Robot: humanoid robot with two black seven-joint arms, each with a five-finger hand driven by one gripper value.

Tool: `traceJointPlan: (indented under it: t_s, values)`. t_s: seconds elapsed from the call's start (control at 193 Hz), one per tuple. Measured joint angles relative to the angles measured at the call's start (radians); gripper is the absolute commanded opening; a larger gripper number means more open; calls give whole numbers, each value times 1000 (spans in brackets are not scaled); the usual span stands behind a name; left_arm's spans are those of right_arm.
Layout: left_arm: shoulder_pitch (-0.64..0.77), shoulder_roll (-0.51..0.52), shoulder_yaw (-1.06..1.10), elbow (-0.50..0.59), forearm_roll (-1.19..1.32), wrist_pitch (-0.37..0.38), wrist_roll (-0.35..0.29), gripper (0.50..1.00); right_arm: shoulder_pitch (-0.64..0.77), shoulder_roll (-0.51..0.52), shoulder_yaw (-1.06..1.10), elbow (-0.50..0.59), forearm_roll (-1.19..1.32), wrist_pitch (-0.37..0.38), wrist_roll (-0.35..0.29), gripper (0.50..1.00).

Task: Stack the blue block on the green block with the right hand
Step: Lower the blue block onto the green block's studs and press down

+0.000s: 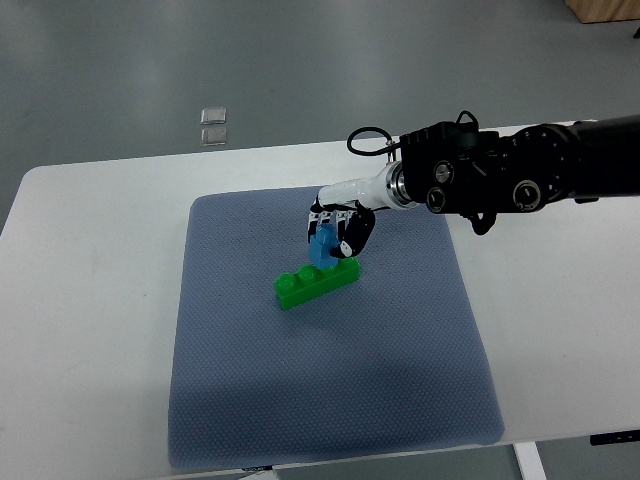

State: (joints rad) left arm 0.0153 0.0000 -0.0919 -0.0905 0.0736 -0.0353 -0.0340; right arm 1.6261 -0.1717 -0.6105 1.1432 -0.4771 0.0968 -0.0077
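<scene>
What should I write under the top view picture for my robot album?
Robot's right hand holds the blue block just over the green block on a blue-grey mat.

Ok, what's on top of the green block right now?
The blue block, held in the right hand, sits over the green block near its middle. The joint shows below the fingers, but whether it is pressed on cannot be seen.

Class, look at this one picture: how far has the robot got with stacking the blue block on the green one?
Done: the right robot hand has grasped the blue block and brought it over the green block on the grey mat. In hand: lowering it onto the studs. Left: seating it and letting go; whether it already touches is unclear.
</scene>
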Motion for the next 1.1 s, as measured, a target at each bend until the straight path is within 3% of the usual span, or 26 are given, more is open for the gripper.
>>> traceJointPlan:
  t_s: [1.1]
  values:
    - [0,0,0,0,0,0,0,1000,-45,15,-21,-22,-30,-36,2,554]
